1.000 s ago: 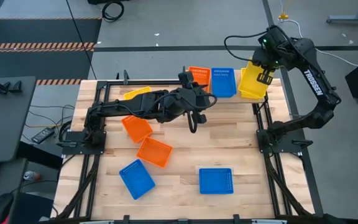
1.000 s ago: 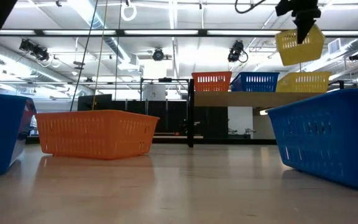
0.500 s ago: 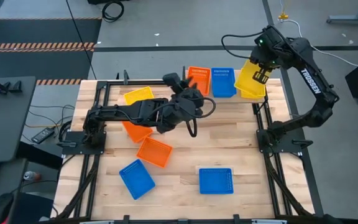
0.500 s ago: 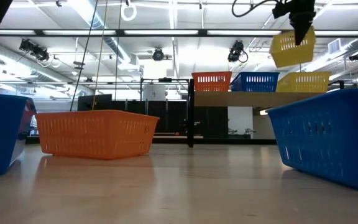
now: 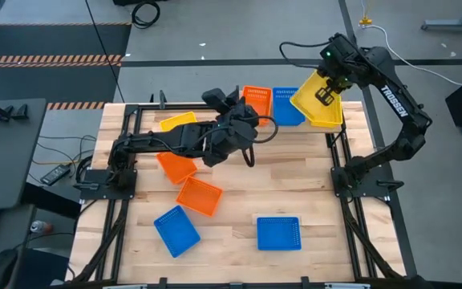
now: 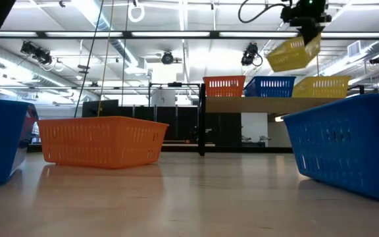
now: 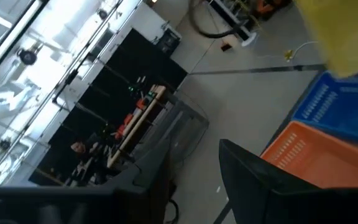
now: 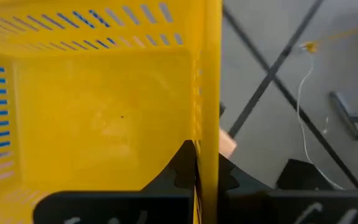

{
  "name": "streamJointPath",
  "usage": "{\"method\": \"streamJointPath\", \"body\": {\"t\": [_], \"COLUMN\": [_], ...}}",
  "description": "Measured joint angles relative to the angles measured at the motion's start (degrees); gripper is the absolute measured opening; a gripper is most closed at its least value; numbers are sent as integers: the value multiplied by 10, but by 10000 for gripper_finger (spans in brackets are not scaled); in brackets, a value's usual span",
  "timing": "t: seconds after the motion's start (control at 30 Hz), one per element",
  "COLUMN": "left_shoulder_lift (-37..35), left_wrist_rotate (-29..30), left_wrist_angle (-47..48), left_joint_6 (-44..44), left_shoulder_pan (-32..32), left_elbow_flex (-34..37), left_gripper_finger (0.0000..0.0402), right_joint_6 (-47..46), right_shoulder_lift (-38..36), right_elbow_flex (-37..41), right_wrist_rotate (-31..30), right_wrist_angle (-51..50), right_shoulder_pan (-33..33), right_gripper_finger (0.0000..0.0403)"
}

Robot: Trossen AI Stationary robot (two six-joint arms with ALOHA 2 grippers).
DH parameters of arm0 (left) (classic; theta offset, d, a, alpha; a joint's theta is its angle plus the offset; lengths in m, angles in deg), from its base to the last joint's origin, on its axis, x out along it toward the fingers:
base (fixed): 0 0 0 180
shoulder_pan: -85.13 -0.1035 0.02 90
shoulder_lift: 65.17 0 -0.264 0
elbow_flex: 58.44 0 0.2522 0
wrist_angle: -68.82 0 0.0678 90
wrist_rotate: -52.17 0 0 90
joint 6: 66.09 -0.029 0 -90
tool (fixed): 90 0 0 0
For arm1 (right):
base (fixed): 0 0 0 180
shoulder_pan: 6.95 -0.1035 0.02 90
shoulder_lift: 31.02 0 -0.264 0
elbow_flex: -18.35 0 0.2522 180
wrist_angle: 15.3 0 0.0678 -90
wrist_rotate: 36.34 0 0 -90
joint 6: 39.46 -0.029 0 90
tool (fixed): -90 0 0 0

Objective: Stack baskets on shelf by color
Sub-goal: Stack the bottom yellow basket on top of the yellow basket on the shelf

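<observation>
One yellow basket [image 5: 318,100] hangs tilted from my right end effector [image 5: 327,91], pinched by its wall above the shelf [image 6: 268,104], so it can nest into the yellow one [image 6: 321,86] there. My left end effector [image 5: 223,100] hovers near the orange basket [image 5: 256,100], fingers apart, empty.

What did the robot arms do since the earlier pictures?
The right gripper, shut on a yellow basket, swung it left and tipped it above the shelf. The left gripper rose and moved left, away from the shelf's orange basket, carrying nothing. The shelf's blue basket and the baskets on the table stayed put.
</observation>
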State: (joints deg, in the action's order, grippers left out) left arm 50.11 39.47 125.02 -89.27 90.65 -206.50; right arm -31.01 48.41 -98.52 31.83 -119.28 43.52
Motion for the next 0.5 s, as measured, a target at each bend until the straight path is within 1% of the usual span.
{"method": "streamJointPath", "body": {"t": [0.07,0.2,0.37,0.5], "left_shoulder_lift": [0,0,0,0], "left_wrist_rotate": [-6,-29,-44,-58], "left_wrist_angle": [15,66,117,126], "left_joint_6": [-2,2,56,76], "left_shoulder_pan": [-4,-10,-14,-13], "left_elbow_flex": [0,0,0,0], "left_gripper_finger": [140,135,133,133], "right_joint_6": [53,129,250,295], "right_shoulder_lift": [-1,-23,-39,-58], "right_elbow_flex": [8,21,54,76], "right_wrist_rotate": [-1,-27,-71,-71], "right_wrist_angle": [4,3,2,2], "right_shoulder_pan": [6,8,13,16], "right_gripper_finger": [9,9,9,9]}}
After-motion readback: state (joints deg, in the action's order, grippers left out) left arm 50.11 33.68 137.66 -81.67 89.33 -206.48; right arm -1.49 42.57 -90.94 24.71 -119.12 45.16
